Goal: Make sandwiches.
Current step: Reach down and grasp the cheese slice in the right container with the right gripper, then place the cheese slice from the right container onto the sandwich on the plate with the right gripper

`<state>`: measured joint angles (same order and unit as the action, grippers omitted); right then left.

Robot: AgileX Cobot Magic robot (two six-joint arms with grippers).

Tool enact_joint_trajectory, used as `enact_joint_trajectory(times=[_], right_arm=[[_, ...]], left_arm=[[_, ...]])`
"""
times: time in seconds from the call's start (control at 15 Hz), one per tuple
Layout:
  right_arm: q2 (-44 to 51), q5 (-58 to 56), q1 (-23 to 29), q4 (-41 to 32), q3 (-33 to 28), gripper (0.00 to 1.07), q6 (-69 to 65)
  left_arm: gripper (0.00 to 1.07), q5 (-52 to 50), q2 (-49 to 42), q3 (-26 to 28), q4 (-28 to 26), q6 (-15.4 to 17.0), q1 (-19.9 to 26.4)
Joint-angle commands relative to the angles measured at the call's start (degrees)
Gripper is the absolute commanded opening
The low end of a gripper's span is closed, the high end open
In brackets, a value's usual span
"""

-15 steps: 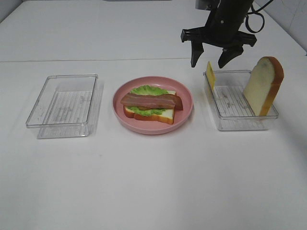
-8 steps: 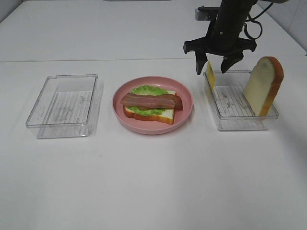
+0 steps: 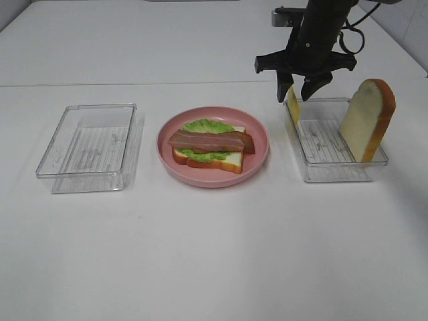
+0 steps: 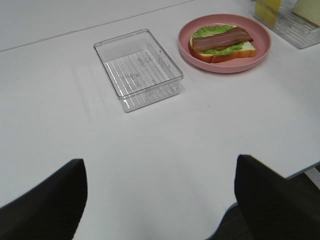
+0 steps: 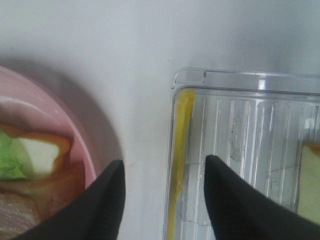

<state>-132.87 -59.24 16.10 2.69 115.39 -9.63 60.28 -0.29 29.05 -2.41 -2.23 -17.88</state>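
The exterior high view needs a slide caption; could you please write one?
Partly closed right end effector straddles the upright cheese slice in the right tray, beside the unfinished sandwich.

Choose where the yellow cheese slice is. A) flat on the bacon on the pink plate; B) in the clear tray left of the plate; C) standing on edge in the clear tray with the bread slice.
C: the cheese slice stands on edge in the tray, opposite the bread slice.

Left tray (image 3: 87,182) and right tray (image 3: 338,172) are clear glossy plastic, ribbed inside; the plate (image 3: 207,179) looks smooth, faintly shiny; the surface (image 3: 214,254) is matt white.
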Motion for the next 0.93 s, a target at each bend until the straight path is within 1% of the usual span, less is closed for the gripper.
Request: enact_joint_trajectory(times=[0.07, 0.2, 0.27, 0.33, 0.4, 0.53, 0.93], right_arm=[[-0.74, -1.72, -0.23, -0.4, 0.29, 0.46, 1.2], [-1.55, -2.69, -0.23, -0.46, 0.29, 0.46, 1.2], [-1.95, -2.69, -0.23, -0.46, 0.29, 0.39, 1.2], [-1.72, -2.52, -0.23, -0.46, 0.29, 0.19, 1.2], [-1.49, -2.46, -0.23, -0.46, 0.4, 0.11, 1.2], [-1.32, -2.69, -0.23, -0.46, 0.4, 0.0, 1.2], [1.38, -2.64, -0.23, -0.11, 0.4, 0.0, 1.26]], left_arm=[[0.77, -0.74, -1.2, -0.17, -0.17, -0.11, -0.11], [0.77, -0.74, -1.2, -0.17, -0.17, -0.11, -0.11], [0.77, -0.74, -1.2, -0.17, -0.17, -0.11, -0.11], [0.77, -0.74, -1.2, -0.17, -0.17, -0.11, -0.11], [0.77, -0.74, -1.2, -0.17, -0.17, -0.11, -0.11], [0.77, -0.74, -1.2, -0.17, -0.17, -0.11, -0.11], [0.77, -0.74, -1.2, -0.17, -0.17, -0.11, -0.11]])
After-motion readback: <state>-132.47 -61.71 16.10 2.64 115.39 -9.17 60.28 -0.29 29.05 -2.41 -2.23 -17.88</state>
